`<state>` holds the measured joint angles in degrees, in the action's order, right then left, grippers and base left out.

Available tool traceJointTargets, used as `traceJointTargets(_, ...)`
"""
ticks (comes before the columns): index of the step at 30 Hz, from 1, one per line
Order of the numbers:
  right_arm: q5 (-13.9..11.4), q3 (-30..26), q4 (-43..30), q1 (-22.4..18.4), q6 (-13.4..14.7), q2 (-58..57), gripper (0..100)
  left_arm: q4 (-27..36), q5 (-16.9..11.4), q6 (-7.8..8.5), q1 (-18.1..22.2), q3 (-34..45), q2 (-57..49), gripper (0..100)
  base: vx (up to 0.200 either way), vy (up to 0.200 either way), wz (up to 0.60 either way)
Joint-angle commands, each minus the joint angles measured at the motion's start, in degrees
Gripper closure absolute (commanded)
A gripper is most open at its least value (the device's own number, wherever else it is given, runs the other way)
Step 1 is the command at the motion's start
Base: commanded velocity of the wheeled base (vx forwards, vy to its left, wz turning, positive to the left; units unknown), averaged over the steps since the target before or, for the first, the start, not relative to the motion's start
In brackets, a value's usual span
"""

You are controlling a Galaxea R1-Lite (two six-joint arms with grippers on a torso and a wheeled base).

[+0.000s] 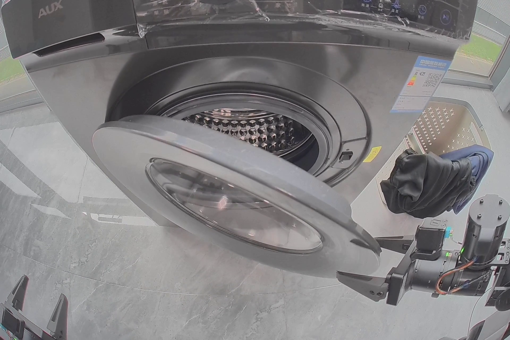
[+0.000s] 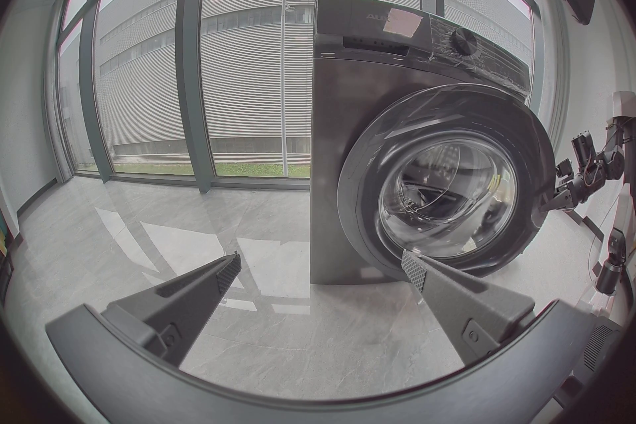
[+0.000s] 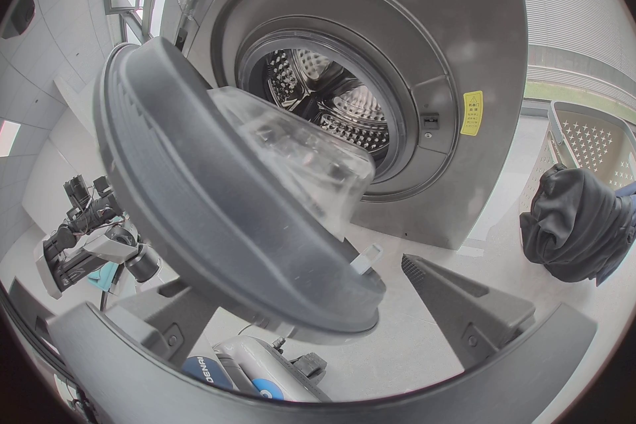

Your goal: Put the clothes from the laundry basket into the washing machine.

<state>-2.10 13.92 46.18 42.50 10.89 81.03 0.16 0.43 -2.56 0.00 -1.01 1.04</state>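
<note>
Left of the dark grey front-loading washing machine (image 1: 79, 91) and low over the floor, the left end effector (image 1: 42, 289) is released, its fingers spread on nothing. The washing machine's round, glass-windowed door (image 1: 234, 197) hangs open, showing the studded steel drum (image 1: 249, 128). The right end effector (image 1: 360, 257) is also released, and its spread fingers straddle the door's free edge. Right of the washing machine stands a pale perforated plastic laundry basket (image 1: 451, 123), with a crumpled black garment (image 1: 425, 181) draped over its rim, touching a blue garment (image 1: 478, 158).
</note>
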Motion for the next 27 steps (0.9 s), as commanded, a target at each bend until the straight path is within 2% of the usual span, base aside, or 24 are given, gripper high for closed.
traceJointTargets(1, -0.1, -0.21, 0.49, 1.27, 0.01, 1.85, 0, 0.02, 0.01, 0.01, 0.0, 0.84, -0.77, 0, 0.0, 0.0, 0.0)
traceJointTargets(10, -0.72, -2.76, 3.22, 5.32, 0.8, 1.32, 0, 0.02, 0.01, 0.01, 0.0, 0.84, -0.77, 0, 0.0, 0.0, 0.0)
traceJointTargets(17, -0.45, -2.58, 4.01, 3.38, 0.01, 1.85, 0, 0.02, 0.01, 0.01, 0.0, 0.84, -0.77, 0, 0.0, 0.0, 0.0)
traceJointTargets(27, -0.63, 0.14, 4.1, 4.09, 0.01, 5.63, 0, 0.02, 0.01, 0.01, 0.0, 0.84, -0.77, 0, -0.18, 0.0, 0.0)
